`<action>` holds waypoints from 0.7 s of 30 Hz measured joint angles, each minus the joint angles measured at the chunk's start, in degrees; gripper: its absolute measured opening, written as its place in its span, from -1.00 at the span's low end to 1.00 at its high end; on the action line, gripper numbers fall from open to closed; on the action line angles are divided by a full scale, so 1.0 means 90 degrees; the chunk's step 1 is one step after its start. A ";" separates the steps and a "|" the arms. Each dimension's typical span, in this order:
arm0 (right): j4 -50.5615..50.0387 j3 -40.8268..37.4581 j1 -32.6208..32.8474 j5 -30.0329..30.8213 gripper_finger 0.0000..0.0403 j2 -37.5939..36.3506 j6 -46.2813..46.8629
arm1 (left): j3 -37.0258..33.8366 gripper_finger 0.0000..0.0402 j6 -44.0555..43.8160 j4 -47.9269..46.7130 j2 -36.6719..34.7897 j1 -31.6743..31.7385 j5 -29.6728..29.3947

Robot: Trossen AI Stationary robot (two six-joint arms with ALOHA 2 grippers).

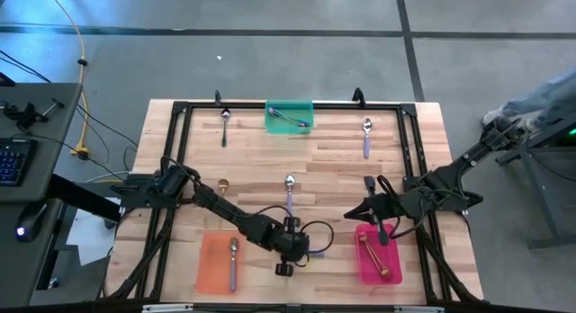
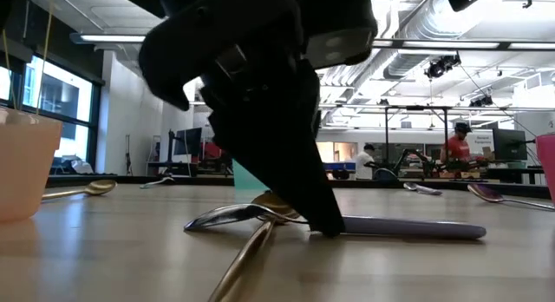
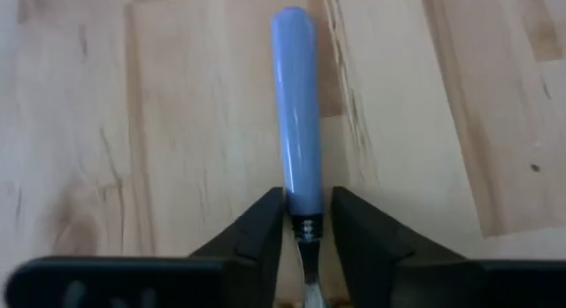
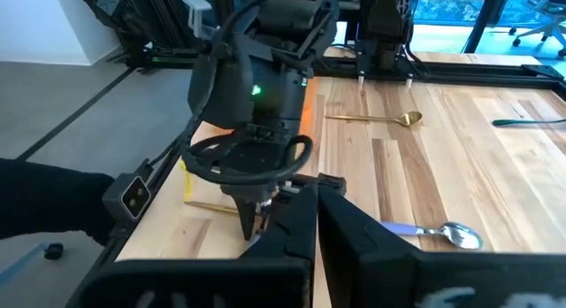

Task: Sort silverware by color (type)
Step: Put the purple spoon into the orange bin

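My left gripper (image 1: 290, 234) stands near the table's middle, fingers down on a silver spoon with a lavender handle (image 1: 290, 194). In the left wrist view its fingers flank that handle (image 3: 296, 122). A gold spoon (image 2: 247, 259) lies on the wood just in front of it. My right gripper (image 4: 316, 233) hovers shut and empty above the pink tray (image 1: 364, 259), which holds gold spoons. The orange tray (image 1: 214, 263) holds one lavender-handled spoon (image 1: 234, 259). The green tray (image 1: 290, 106) holds an iridescent spoon. My left gripper is closing on the lavender handle at its end by the metal neck (image 3: 301, 206), one finger (image 3: 265, 228) on each side. The fingers come from above, pointing down, across the spoon. The spoon lies flat on the table, its handle (image 2: 408, 227) on the wood.
Loose spoons lie on the wood: an iridescent one with a green handle (image 1: 225, 126) far left, a lavender-handled one (image 1: 366, 138) far right, a gold one (image 1: 222, 183) left of middle. A black frame rims the table. People stand in the room beyond.
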 joint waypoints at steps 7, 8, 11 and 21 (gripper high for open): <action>-0.0029 0.0002 0.0000 0.0005 -1.00 0.0002 0.0000 | 0.0004 -0.88 0.0437 -0.0074 -0.0023 0.0152 0.0433; -0.0032 0.0000 0.0000 0.0005 -1.00 0.0000 0.0000 | -0.0002 -0.88 0.0474 -0.0099 -0.0061 0.0163 0.0470; -0.0044 0.0002 0.0000 0.0052 -1.00 0.0002 -0.0025 | 0.0048 -0.89 0.0486 -0.0343 -0.0218 0.0210 0.0427; -0.0048 0.0002 -0.0002 0.0189 -1.00 0.0002 -0.0213 | 0.0141 -0.98 0.0043 -0.1292 -0.1336 0.0186 0.0104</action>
